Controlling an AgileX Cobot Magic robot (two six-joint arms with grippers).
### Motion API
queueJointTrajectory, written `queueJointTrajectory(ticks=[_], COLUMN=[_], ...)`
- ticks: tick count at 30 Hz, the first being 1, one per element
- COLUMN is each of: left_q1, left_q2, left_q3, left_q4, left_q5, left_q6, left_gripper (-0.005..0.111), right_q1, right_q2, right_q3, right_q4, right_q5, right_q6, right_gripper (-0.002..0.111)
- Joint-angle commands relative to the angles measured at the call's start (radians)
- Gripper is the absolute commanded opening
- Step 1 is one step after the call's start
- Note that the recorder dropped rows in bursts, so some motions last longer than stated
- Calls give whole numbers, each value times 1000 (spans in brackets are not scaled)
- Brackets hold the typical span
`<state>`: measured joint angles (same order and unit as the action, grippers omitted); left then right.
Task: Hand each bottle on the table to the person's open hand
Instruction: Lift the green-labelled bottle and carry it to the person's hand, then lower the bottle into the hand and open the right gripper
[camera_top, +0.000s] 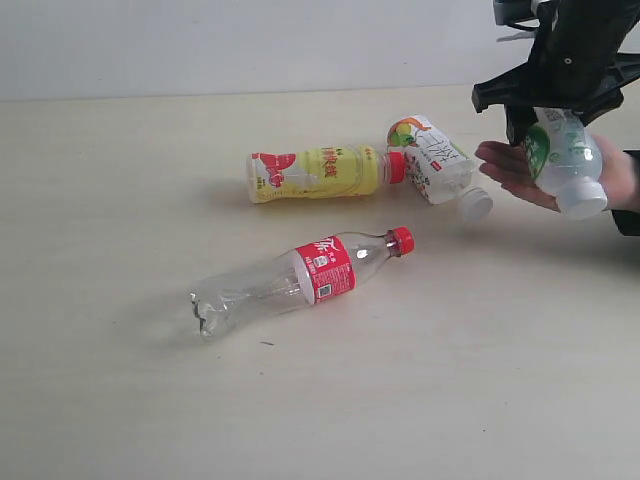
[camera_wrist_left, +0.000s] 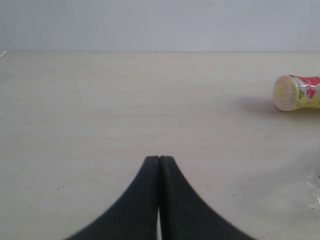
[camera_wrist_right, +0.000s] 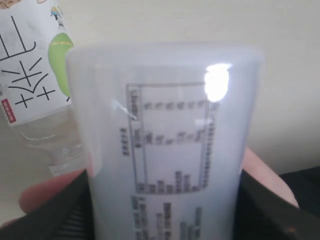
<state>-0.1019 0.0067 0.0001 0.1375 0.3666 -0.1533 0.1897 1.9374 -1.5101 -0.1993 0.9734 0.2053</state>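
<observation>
My right gripper (camera_top: 548, 118) is shut on a white-capped bottle with a white and green label (camera_top: 564, 158), held just above the person's open hand (camera_top: 510, 168). In the right wrist view that bottle (camera_wrist_right: 167, 145) fills the frame between the dark fingers (camera_wrist_right: 75, 215), with the hand (camera_wrist_right: 45, 192) below it. On the table (camera_top: 120, 380) lie a yellow bottle with red cap (camera_top: 318, 172), a second white-capped bottle (camera_top: 437, 163) and a clear bottle with red label and cap (camera_top: 300, 278). My left gripper (camera_wrist_left: 159, 159) is shut and empty, well above bare table; the yellow bottle's base (camera_wrist_left: 296, 92) shows far off.
The person's dark sleeve (camera_top: 630, 195) enters at the right edge. A pale wall (camera_top: 250, 45) runs behind the table's far edge. The second white-capped bottle (camera_wrist_right: 30, 85) lies close beside the hand in the right wrist view.
</observation>
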Motion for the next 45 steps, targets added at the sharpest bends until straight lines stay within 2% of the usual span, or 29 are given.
queueJointTrajectory(ticks=[1,14,23,32,40,45], left_q1=[2,2,2,2,2,2], left_q2=[-7,-7,-7,-7,-7,-7], left_q3=[0,0,0,0,0,0], left_q4=[-1,-1,-1,-1,-1,-1], left_q5=[-7,-7,-7,-7,-7,-7], left_q6=[-4,-4,-4,-4,-4,-4], left_gripper=[0,0,0,0,0,0], right_q1=[-4,-4,-4,-4,-4,-4], right_q2=[4,4,4,4,4,4], right_q3=[-7,5,7,7,7,7], right_q4=[-12,-17,-22,-22,-22,-22], right_q5=[0,69,56,16,16,16], right_q6=[7,7,7,7,-2,-2], right_gripper=[3,30,54,55,72,73])
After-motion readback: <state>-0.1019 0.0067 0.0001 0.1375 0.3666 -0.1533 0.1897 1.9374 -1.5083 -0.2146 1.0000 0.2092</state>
